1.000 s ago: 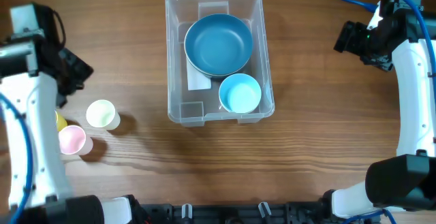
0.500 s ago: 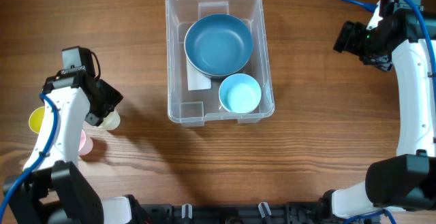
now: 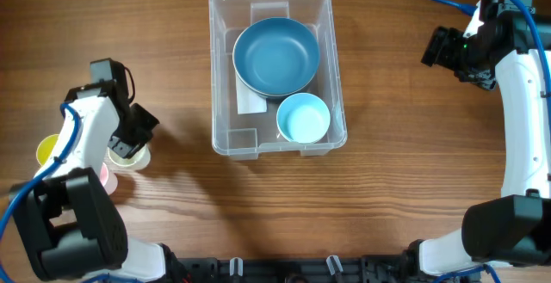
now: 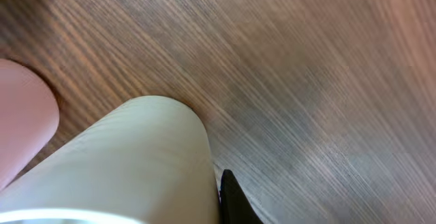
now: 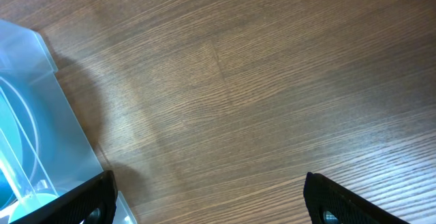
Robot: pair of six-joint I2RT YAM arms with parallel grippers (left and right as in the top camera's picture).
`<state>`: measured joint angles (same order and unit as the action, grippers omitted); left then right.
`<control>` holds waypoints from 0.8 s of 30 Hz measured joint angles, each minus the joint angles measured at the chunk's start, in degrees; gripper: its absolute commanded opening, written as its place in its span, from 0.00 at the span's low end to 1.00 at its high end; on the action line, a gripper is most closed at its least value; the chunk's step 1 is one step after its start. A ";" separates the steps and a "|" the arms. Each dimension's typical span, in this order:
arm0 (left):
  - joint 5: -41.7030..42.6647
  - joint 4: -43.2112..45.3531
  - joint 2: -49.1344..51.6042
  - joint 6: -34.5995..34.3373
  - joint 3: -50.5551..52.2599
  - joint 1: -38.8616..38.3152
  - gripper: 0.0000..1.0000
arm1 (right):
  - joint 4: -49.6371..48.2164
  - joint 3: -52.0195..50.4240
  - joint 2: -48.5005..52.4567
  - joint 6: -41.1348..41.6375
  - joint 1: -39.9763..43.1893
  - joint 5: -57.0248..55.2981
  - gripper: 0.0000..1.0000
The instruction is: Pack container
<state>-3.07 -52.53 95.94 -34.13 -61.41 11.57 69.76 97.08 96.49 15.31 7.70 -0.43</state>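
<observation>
The clear container (image 3: 214,76) stands at the top middle of the table and holds a dark blue bowl (image 3: 275,57) and a light blue cup (image 3: 303,118). At the left, my left gripper (image 3: 127,142) is down on a cream cup (image 3: 133,156) and shut on its wall. In the left wrist view the cream cup (image 4: 129,163) fills the lower left, with one black finger (image 4: 234,203) pressed against its side; the other finger is hidden. My right gripper (image 3: 439,49) hovers open over bare wood to the right of the container (image 5: 34,115).
A pink cup (image 3: 107,178) lies just beside the cream one, also in the left wrist view as a pink cup (image 4: 20,129). A yellow cup (image 3: 46,151) sits further left, partly under my left arm. A white label (image 3: 250,102) lies on the container floor.
My left arm swung in from the table's left edge over the cups and its gripper closed on the cream cup's wall. The right arm has not moved.
</observation>
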 measured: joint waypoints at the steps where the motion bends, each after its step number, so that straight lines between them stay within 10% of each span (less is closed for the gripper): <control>1: 0.04 -0.74 -0.59 0.39 -0.96 -0.61 0.04 | 0.00 0.00 0.00 0.00 0.00 0.00 0.89; 14: 0.66 -11.56 -7.63 2.10 -29.46 -42.40 0.04 | -0.11 0.00 0.00 0.00 0.00 0.02 0.89; 24: 1.79 -12.41 17.92 1.18 -29.31 -45.70 0.07 | -0.07 0.00 0.00 0.00 0.00 0.02 0.89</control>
<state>-1.28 -64.95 113.86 -32.95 -90.72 -34.13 69.69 97.08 96.49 15.31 7.70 -0.40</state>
